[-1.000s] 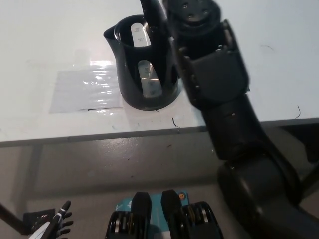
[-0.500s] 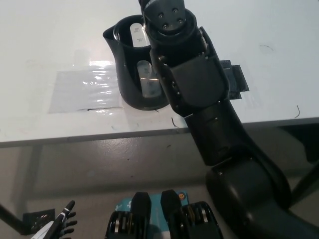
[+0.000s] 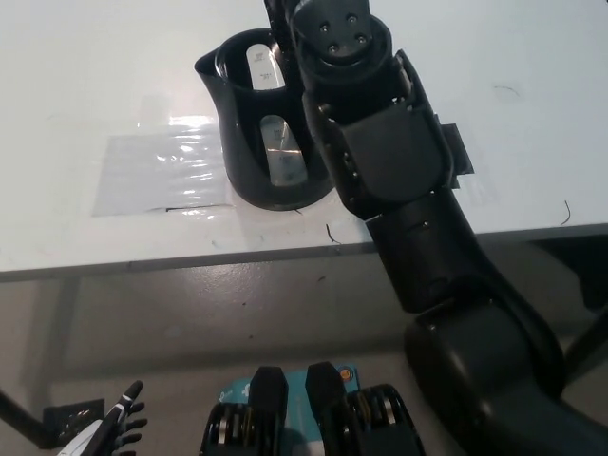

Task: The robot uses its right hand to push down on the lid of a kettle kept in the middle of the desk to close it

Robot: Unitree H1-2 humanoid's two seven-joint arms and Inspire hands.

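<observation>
The left hand (image 3: 104, 429) is seen at the near left corner, below the desk edge, resting with its fingers spread and nothing held. A clear plastic sheet (image 3: 161, 173) is laid flat on the white desk (image 3: 85, 76), left of centre. Just to its right, the black kettle (image 3: 261, 123) is stood upright near the middle of the desk, its spout turned to the far left and its mouth seen open from above, with a water-level window down its near side. The right arm (image 3: 418, 228) is brought in from the near right and is laid across the kettle's right side, hiding that part of it. The right hand (image 3: 282, 21) is placed above the kettle's far rim, largely cut off by the frame edge; whether it is released or clenched cannot be told.
</observation>
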